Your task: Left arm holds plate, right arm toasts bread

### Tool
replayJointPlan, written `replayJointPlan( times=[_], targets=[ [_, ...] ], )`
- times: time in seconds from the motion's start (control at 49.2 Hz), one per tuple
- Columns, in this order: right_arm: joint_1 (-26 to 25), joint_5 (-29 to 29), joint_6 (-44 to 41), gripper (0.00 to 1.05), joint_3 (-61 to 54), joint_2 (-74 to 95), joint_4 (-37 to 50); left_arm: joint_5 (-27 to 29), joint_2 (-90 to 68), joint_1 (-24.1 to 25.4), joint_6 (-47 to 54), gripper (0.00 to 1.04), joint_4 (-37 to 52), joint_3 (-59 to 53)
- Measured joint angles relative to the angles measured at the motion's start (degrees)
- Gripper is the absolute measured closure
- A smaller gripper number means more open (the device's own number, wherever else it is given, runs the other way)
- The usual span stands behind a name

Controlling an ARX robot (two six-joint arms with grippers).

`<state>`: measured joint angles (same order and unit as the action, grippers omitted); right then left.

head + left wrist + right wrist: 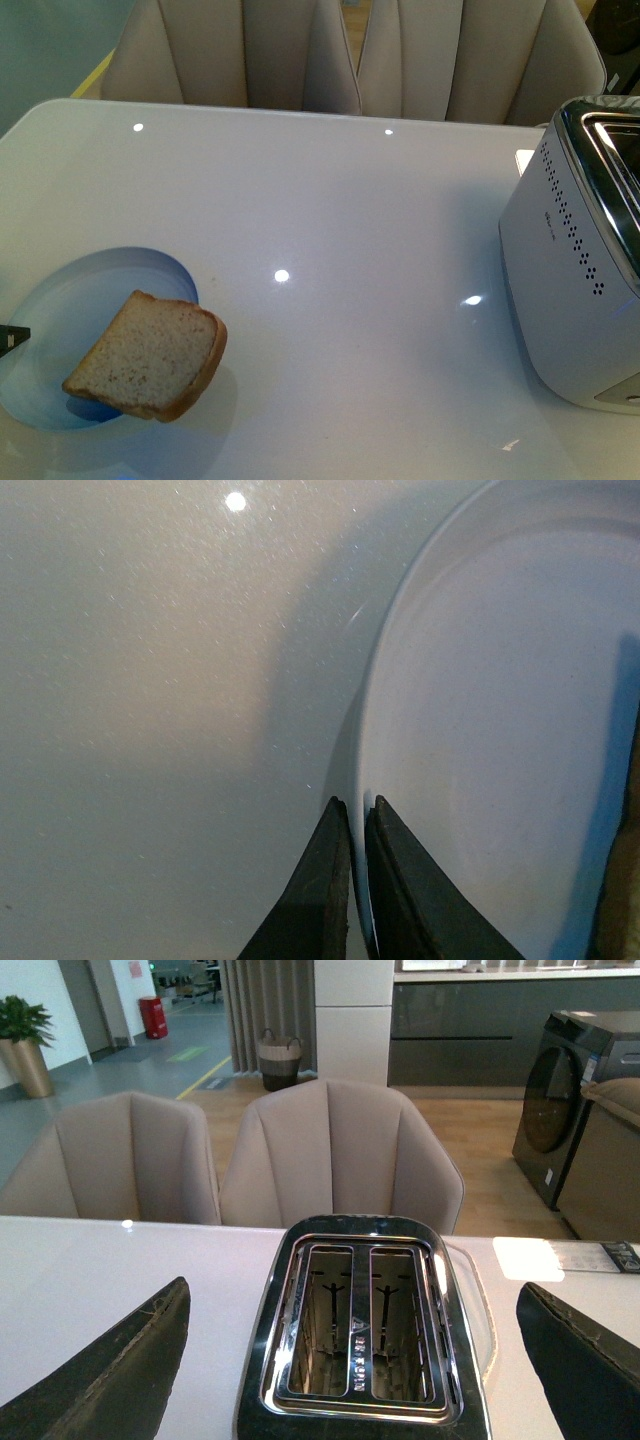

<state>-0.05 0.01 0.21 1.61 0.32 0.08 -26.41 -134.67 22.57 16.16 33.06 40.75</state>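
The pale blue plate [80,300] is held just above the front left of the white table. The slice of bread [148,355] lies on it, tilted, hanging over the plate's near right rim. My left gripper [12,338] shows only as a dark tip at the frame's left edge. In the left wrist view it [357,805] is shut on the plate's rim [400,610], one finger over and one under. My right gripper [352,1300] is open and empty above the toaster [360,1330], its two slots empty. It does not show in the front view.
The white toaster [570,270] with a chrome top stands at the table's right edge. Two beige chairs [340,55] stand behind the far edge. The white table [350,220] runs between plate and toaster.
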Motion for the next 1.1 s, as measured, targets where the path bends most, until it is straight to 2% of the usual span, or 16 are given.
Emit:
replayJointPlan(
  times=[0.203, 0.387, 0.671, 0.895, 1.099],
  targets=[
    [0.0, 0.0, 0.0, 0.09, 0.0, 0.0, 0.0, -1.1, 4.1, 1.1, -5.8, 1.01, -4.1, -1.9],
    [0.0, 0.0, 0.0, 0.09, 0.0, 0.0, 0.0, -2.1, 14.3, 2.6, -9.1, 1.02, -8.9, -5.9],
    [0.0, 0.0, 0.0, 0.09, 0.0, 0.0, 0.0, -2.5, 27.5, 0.9, -15.0, 1.02, -16.8, -9.6],
    [0.0, 0.0, 0.0, 0.09, 0.0, 0.0, 0.0, -0.7, 38.9, -5.2, -22.1, 1.02, -23.4, -10.6],
    [0.0, 0.0, 0.0, 0.09, 0.0, 0.0, 0.0, 4.5, 52.9, -17.3, -33.4, 1.02, -31.8, -9.0]
  ],
)
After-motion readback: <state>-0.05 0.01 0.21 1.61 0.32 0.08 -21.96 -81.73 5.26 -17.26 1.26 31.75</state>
